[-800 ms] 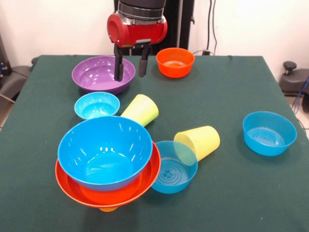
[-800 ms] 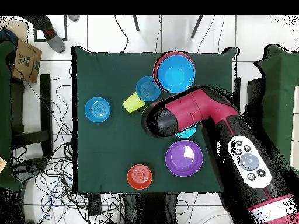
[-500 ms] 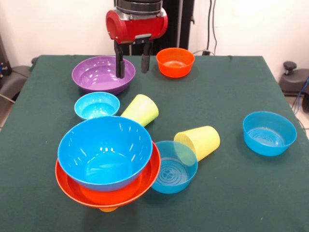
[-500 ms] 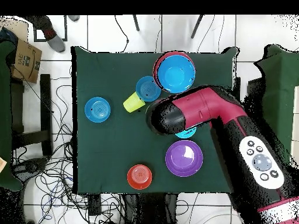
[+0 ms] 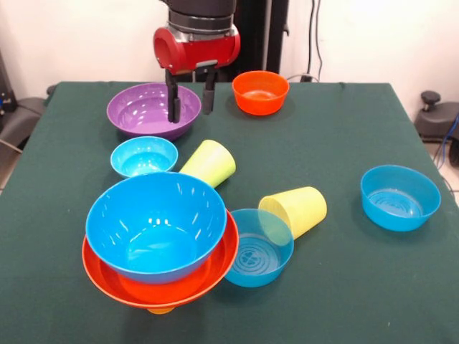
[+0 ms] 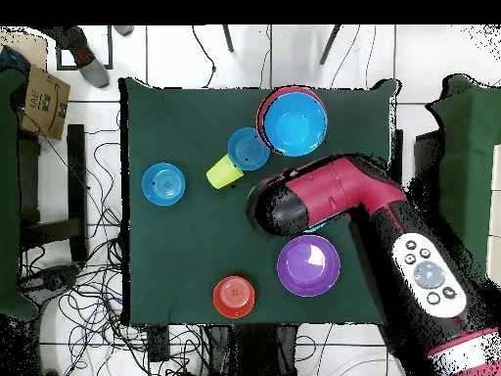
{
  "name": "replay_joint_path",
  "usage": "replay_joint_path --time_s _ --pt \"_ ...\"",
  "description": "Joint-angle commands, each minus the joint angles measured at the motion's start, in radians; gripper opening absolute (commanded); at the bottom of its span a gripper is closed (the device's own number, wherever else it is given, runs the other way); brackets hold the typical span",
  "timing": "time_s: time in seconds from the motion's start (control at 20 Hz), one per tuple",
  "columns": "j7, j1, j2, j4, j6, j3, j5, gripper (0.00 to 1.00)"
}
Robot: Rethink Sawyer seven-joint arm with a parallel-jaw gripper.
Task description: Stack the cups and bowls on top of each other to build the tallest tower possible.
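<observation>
My gripper is open and empty, hanging over the lime green cup, in front of the large purple bowl. The tower stands near the front left: a large blue bowl nested in a large orange bowl, over an orange cup that barely shows. A lime green cup and a pale yellow cup lie on their sides. A small blue bowl sits in front of the purple bowl. In the overhead view the arm hides the gripper.
A small orange bowl stands right of the gripper at the far edge. One medium blue bowl touches the tower's right side; another sits alone at the right. Green cloth covers the table.
The gripper has shifted slightly left and lower. It stays open. Bowls and cups have not moved.
</observation>
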Motion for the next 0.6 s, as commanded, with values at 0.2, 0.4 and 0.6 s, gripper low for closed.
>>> replay_joint_path --time_s 0.2,0.4,0.6 --pt "0.125 0.15 0.048 0.167 -0.196 -0.164 -0.263 1.0" --pt "0.16 0.197 0.078 0.176 -0.219 -0.224 -0.285 1.0" --pt "0.157 0.245 0.107 0.163 -0.22 -0.278 -0.317 1.0"
